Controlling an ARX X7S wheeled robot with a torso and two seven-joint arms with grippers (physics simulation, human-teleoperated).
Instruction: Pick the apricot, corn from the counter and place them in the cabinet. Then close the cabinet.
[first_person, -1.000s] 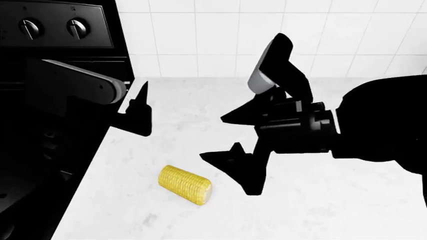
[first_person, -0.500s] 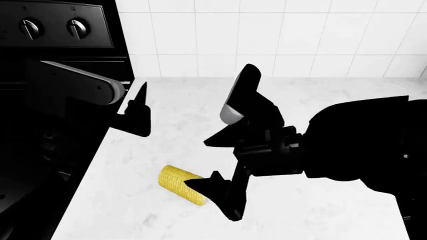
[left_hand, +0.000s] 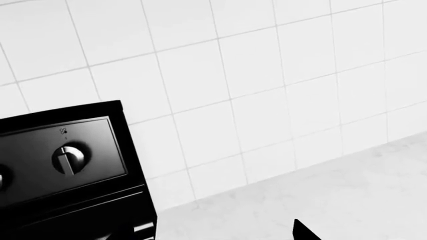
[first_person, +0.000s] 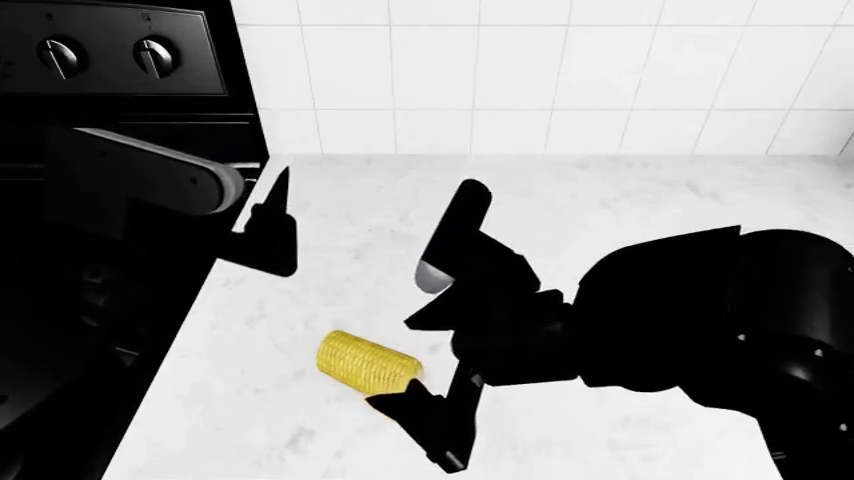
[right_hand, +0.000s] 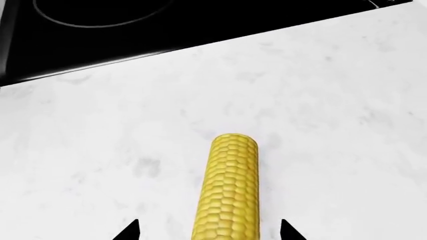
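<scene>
Head view shows our right hand (first_person: 427, 385) lowered over the white marbled table (first_person: 641, 200), its two dark fingers spread wide. One fingertip sits beside the near end of the corn (first_person: 368, 363); the other finger stands farther back, above the cob's far side. The corn lies flat on the table, near the table's left edge, its pale cut end turned toward our right hand. We see no contact between fingers and cob.

From the right wrist camera, the corn (right_hand: 227, 187) runs lengthwise straight between the two fingertips (right_hand: 127, 231), with a gap of bare table on each side. Beyond it the table ends at a black cooktop (right_hand: 133, 30).

Our left hand (first_person: 271, 228) hovers over the table's left edge, just beside the black stove (first_person: 107, 60), well apart from the corn. Both dark fingertips show in its wrist view, spread wide apart. That view faces the white tiled wall (left_hand: 253, 75) and a stove knob (left_hand: 69, 158).
</scene>
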